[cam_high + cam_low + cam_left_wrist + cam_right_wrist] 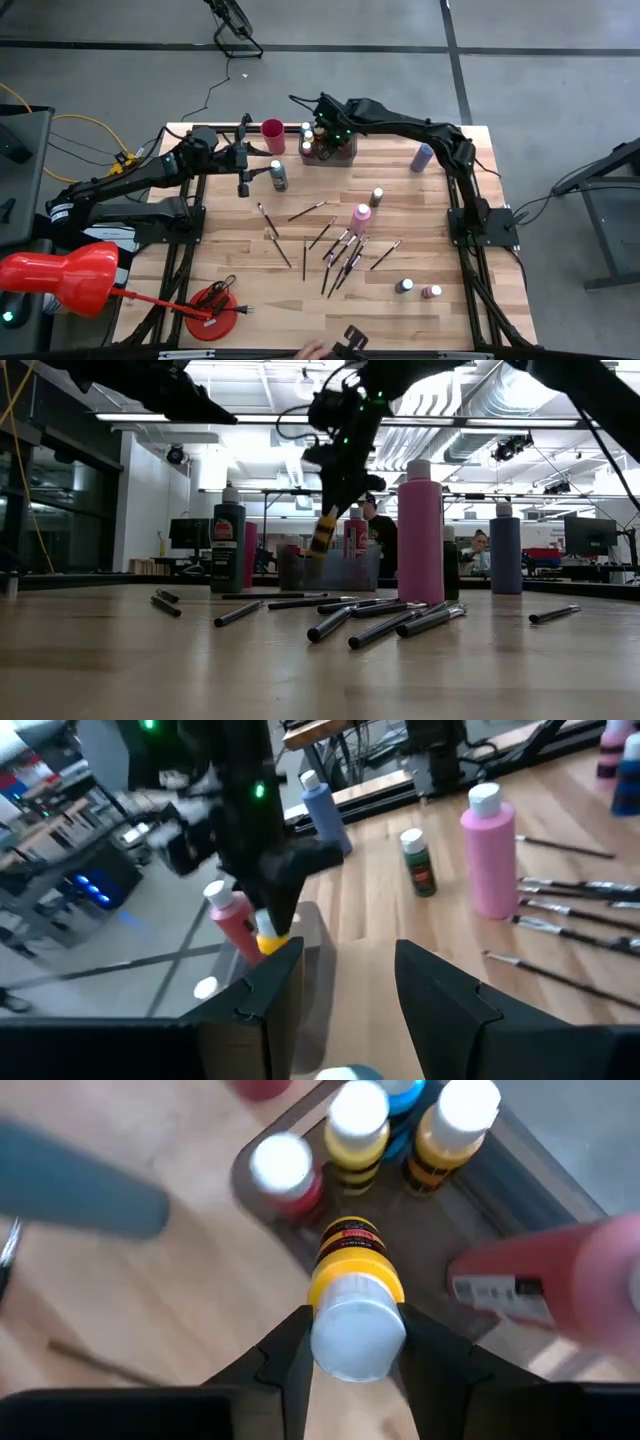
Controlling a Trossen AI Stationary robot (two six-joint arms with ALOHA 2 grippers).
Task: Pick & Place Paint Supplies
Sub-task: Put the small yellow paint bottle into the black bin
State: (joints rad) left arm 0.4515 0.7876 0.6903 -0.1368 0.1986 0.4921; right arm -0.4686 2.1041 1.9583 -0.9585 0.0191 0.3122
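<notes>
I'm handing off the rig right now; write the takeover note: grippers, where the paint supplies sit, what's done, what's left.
Right gripper: shut on a yellow paint bottle, held over the grey tray at the far edge.
Left gripper: open, empty, at the far left near the pink cup.
Done: several bottles already stand in the tray (yellow, red, blue ones visible).
Left: lower and release the yellow bottle. Loose bottles: the tall pink bottle, a dark one, a lavender one, a small dark one, two near the front right. The brushes lie scattered mid-table.

Dark jointed arms [400, 120], green lights, black fingers [285, 1360].
</notes>
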